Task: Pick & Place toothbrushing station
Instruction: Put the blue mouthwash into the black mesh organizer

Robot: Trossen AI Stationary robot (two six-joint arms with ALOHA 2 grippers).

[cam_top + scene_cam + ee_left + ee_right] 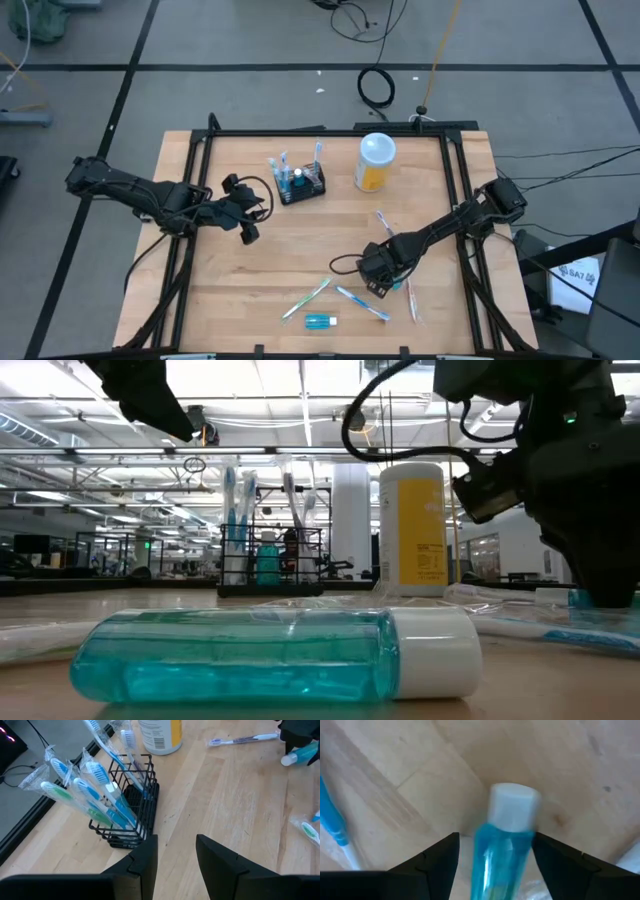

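The black rack (302,186) stands upright toward the far side of the wooden desk (230,290), left of centre, with packaged toothbrushes (95,795) and a small teal bottle sticking up out of it. Just to its right stands a white-lidded container (375,163). The left gripper (247,228) hangs just left of the rack, jaws partly spread and empty. The right gripper (380,283) is down at the near right of the desk, its jaws partly spread on either side of a blue mouthwash bottle (504,845); whether they touch it cannot be told. Loose toothbrushes (362,303) and a second blue bottle (320,321) lie along the near edge.
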